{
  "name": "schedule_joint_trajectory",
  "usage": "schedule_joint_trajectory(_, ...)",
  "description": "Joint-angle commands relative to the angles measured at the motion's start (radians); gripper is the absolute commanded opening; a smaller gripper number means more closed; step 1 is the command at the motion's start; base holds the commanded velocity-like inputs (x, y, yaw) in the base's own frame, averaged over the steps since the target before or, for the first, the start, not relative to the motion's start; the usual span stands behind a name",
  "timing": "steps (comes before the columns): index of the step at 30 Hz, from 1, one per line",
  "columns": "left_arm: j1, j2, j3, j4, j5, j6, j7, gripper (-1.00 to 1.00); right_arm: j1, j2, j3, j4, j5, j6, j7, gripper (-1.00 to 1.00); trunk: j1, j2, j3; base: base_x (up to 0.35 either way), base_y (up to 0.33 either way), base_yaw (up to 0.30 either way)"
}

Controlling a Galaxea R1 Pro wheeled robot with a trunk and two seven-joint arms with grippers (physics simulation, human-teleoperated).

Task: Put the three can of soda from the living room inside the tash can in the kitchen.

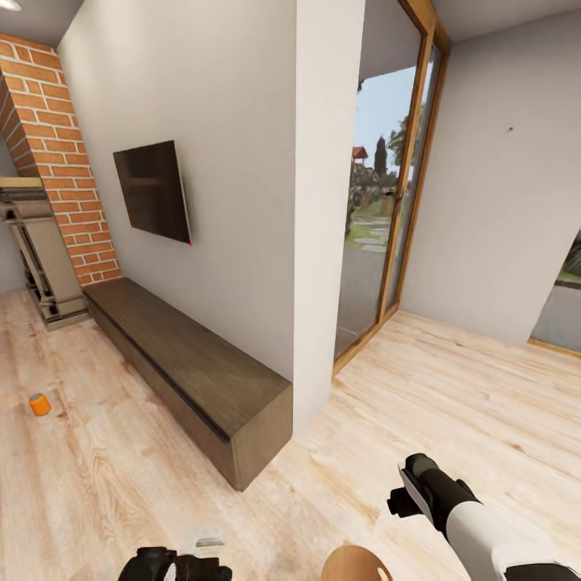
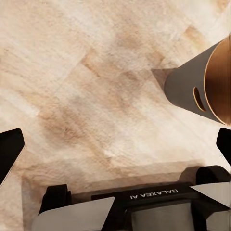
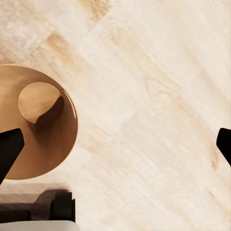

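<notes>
Both end effectors, left (image 2: 115, 149) and right (image 3: 115, 144), hang spread apart and empty over the floor (image 1: 452, 387) beside the bin (image 1: 355, 565), while one orange can (image 1: 39, 404) at nine o'clock could roll if nudged.

Daylight enters through the glass doors (image 1: 387, 202), leaving the room evenly bright. Shadows are soft, wrist views slightly blurred, and the head view's edges stretch wide-angle.
</notes>
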Motion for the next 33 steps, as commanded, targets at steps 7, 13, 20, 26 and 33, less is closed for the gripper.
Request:
schedule_joint_trajectory(7,0.0,0.0,0.0,-0.177,0.0,0.133,-0.001,1.0,-0.02,0.0,0.0,0.001,0.001,0.0,-0.002,1.0,0.027,-0.049,-0.022,0.0,0.0,0.0)
schedule_joint_trajectory(13,-0.002,0.0,0.0,-0.245,0.0,0.188,-0.003,1.0,-0.031,0.001,0.0,0.001,0.001,0.0,-0.002,1.0,0.05,-0.091,-0.041,0.0,0.0,0.0)
schedule_joint_trajectory(20,-0.004,0.003,0.001,-0.262,0.0,0.188,-0.005,1.0,-0.038,0.012,0.0,0.002,0.001,0.0,-0.002,1.0,0.077,-0.14,-0.063,0.0,0.0,0.0)
schedule_joint_trajectory(26,-0.004,0.005,0.002,-0.264,0.0,0.188,-0.007,1.0,-0.039,0.04,0.0,0.003,0.001,0.0,-0.002,1.0,0.1,-0.182,-0.082,0.0,0.0,0.0)
schedule_joint_trajectory(33,-0.004,0.004,0.001,-0.266,0.0,0.188,-0.007,1.0,-0.039,0.06,0.0,0.012,0.001,0.0,-0.002,1.0,0.127,-0.231,-0.104,0.0,0.0,0.0)
